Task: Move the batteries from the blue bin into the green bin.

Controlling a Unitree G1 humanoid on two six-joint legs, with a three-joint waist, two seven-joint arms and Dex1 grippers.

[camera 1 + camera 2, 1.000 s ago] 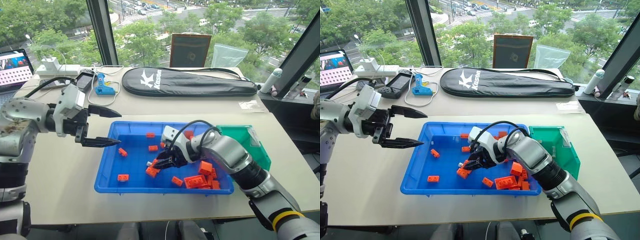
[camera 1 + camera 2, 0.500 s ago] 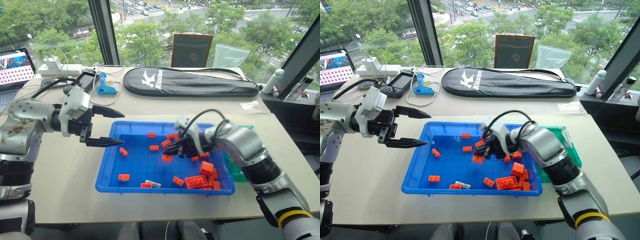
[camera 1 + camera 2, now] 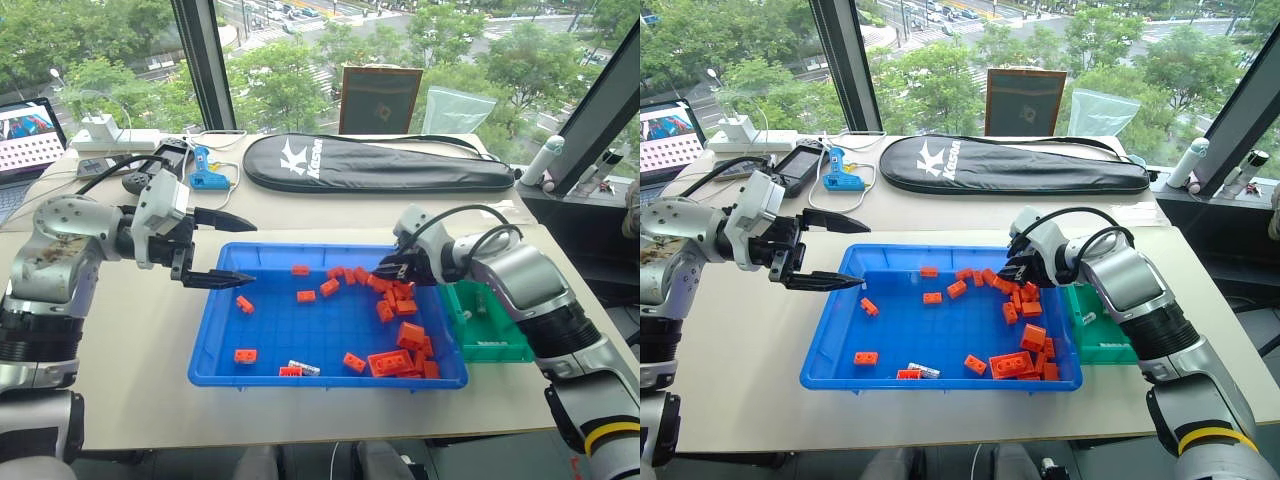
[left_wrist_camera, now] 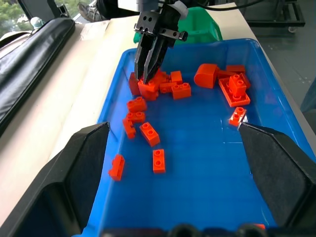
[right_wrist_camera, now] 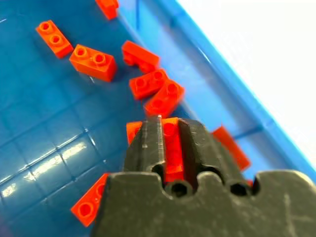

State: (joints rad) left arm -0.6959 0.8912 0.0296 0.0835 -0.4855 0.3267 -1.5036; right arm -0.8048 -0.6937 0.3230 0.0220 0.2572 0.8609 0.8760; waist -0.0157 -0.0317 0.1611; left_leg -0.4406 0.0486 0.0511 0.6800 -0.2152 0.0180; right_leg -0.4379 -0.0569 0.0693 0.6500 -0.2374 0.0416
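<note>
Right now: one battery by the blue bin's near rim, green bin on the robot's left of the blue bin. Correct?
No. The green bin sits on the robot's right of the blue bin, as the left eye view shows. The battery does lie by the near rim.

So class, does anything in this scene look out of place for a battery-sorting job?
Yes: the right gripper is down among the orange bricks at the blue bin's far right corner, while a silver battery lies apart by the near rim.

Hidden and cut-off parts

The right gripper (image 3: 1015,272) and its arm cover part of the green bin (image 3: 1095,335); the battery (image 3: 303,367) by the blue bin's (image 3: 215,374) near wall (silver-grey) is too small to make out.
</note>
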